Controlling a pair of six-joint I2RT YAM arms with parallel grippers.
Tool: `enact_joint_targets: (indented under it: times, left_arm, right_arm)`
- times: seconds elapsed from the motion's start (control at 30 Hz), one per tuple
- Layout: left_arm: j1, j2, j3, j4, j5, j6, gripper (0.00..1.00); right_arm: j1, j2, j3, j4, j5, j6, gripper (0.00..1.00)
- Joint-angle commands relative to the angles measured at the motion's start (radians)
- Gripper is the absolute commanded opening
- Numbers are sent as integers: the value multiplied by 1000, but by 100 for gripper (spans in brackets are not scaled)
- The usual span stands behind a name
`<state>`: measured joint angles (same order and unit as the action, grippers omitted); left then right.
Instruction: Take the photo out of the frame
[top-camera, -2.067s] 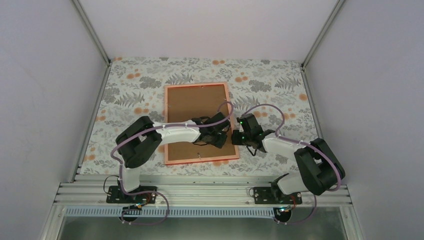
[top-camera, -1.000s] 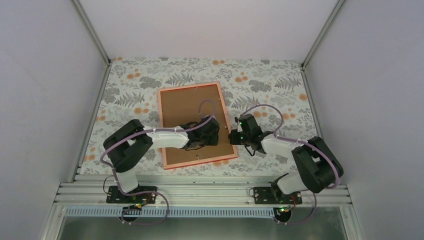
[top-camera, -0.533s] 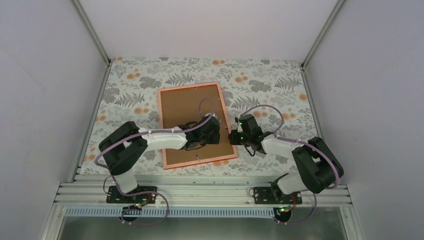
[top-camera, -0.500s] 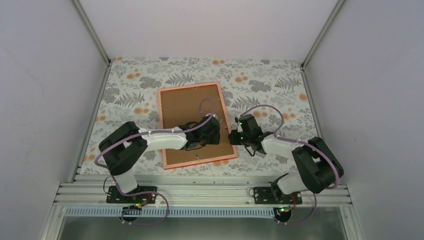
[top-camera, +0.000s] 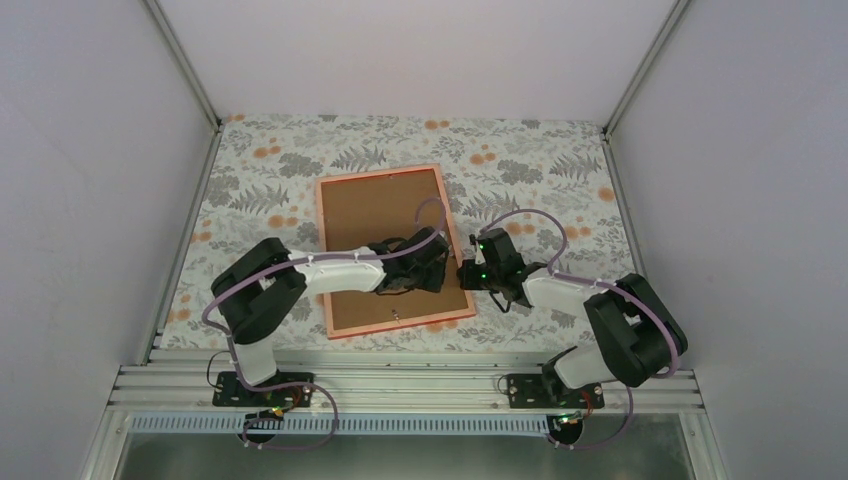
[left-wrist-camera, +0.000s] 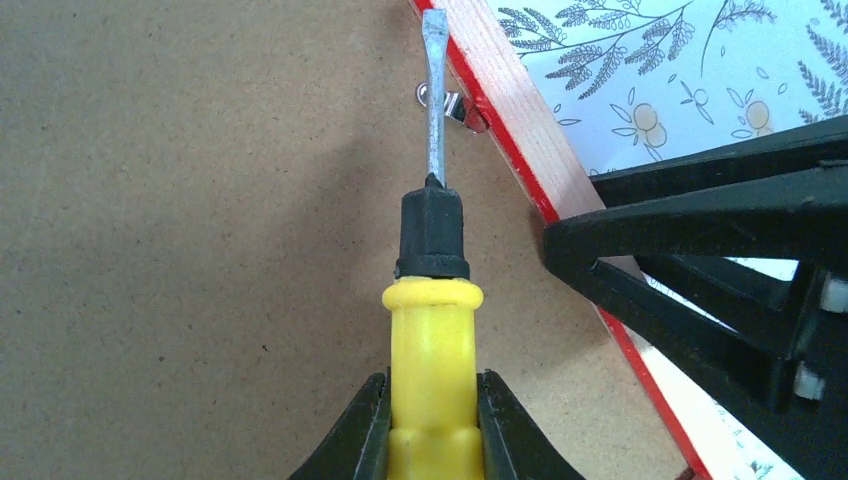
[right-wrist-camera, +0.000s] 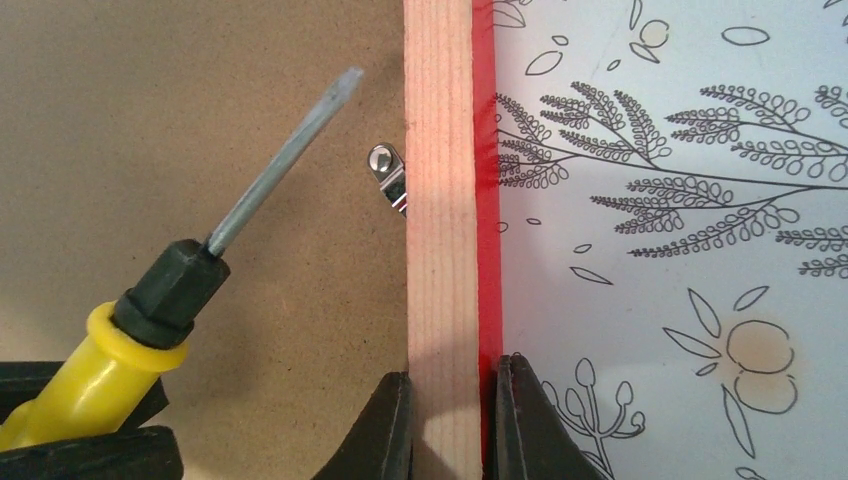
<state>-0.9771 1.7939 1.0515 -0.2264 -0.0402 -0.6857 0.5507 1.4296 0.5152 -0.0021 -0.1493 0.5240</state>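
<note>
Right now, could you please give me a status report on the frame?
Left gripper shut on screwdriver, blade beside tab. Right gripper shut on frame rim. Frame face down, board in, photo hidden.

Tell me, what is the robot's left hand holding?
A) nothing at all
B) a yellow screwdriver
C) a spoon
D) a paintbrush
B: the left gripper is shut on a yellow-handled screwdriver, whose blade points toward the metal clip at the edge of the frame.
</note>
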Motion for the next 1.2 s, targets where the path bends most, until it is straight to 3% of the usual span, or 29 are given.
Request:
enact_joint_targets:
  times: [0.0,0.6,1.17]
  left_arm:
    - [16,24,53,-80,10,108,2]
    - [38,81,197,-294,-41,413,2]
    - [33,134,264,-344,-41,441,2]
  right_arm:
    - [7,9,8,-52,-21,0,4]
    - [5,43,32,-58,-53,-61,4]
    - [5,32,27,-56,-49,-61,4]
